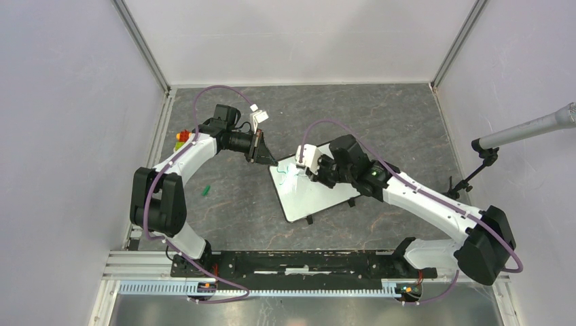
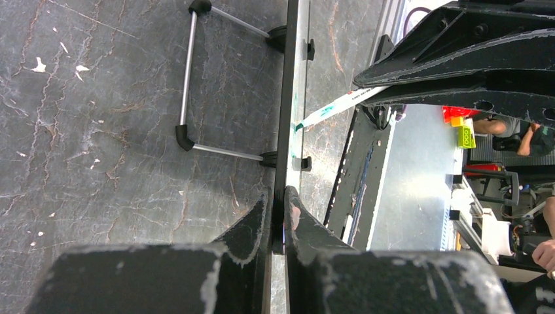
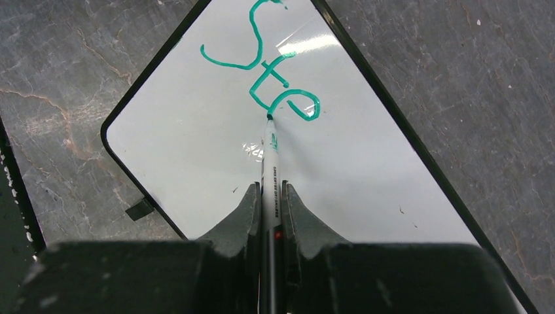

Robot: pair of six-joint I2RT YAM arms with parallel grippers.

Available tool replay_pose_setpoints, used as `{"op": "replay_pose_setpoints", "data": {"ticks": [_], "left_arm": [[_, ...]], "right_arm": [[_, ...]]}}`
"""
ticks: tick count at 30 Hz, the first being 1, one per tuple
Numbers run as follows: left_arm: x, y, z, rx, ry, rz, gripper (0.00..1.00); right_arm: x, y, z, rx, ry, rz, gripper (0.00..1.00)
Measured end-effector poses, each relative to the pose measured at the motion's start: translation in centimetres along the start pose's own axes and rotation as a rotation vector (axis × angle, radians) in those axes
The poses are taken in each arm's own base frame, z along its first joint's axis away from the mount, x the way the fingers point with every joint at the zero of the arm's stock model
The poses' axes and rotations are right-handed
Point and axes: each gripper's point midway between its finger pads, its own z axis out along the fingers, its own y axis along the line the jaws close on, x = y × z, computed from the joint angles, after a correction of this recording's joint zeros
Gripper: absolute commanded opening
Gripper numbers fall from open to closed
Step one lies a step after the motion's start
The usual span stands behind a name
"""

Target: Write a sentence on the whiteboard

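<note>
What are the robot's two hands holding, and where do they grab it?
The right gripper clamps a marker around its barrel; the left gripper pinches the whiteboard by its edge.

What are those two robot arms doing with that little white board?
The right gripper is shut on a marker, whose tip touches the whiteboard, writing in green. The sentence so far reads roughly "Ste". The left gripper pinches the board's edge, apparently to steady it.
</note>
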Motion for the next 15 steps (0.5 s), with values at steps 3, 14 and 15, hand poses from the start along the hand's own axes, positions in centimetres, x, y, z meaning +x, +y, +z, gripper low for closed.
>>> {"op": "replay_pose_setpoints", "data": {"ticks": [3, 14, 15], "left_arm": [[0.0, 0.0, 0.0, 0.001, 0.0, 0.0, 0.03], [0.0, -0.1, 0.0, 0.004, 0.0, 0.0, 0.03], [0.0, -0.1, 0.0, 0.004, 0.0, 0.0, 0.03]], "right_arm": [[0.1, 0.0, -0.1, 0.005, 0.005, 0.0, 0.0], [-0.2, -1.9, -1.4, 0.052, 0.02, 0.018, 0.0], [-0.4, -2.1, -1.4, 0.058, 0.017, 0.017, 0.0]]}}
